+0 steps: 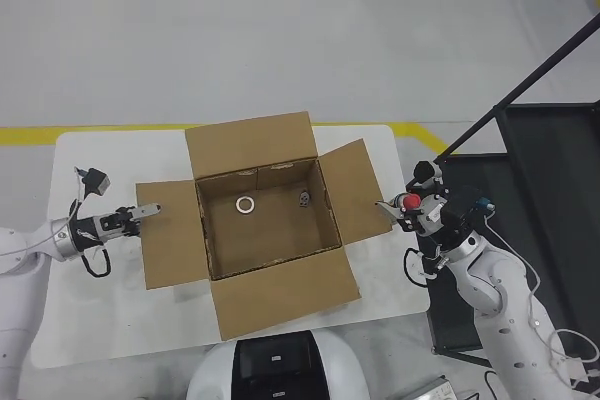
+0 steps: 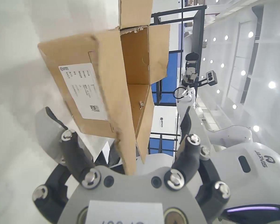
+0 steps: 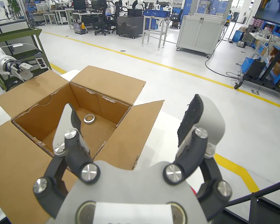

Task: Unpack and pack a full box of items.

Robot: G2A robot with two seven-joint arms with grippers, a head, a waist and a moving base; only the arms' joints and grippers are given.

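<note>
Eyeing the ring (image 1: 245, 204) inside the box (image 1: 280, 290), you have the left gripper (image 1: 152, 210) nearer than the right gripper (image 1: 386, 209); both gape empty.

The small dark item (image 1: 305, 197) by the inner wall of my open brown cardboard box (image 1: 270, 250), right of centre in the top view, is too small to identify. From my right wrist, one finger (image 3: 70, 122) hides part of the box floor. The white label (image 2: 82, 90) is blurred.
</note>
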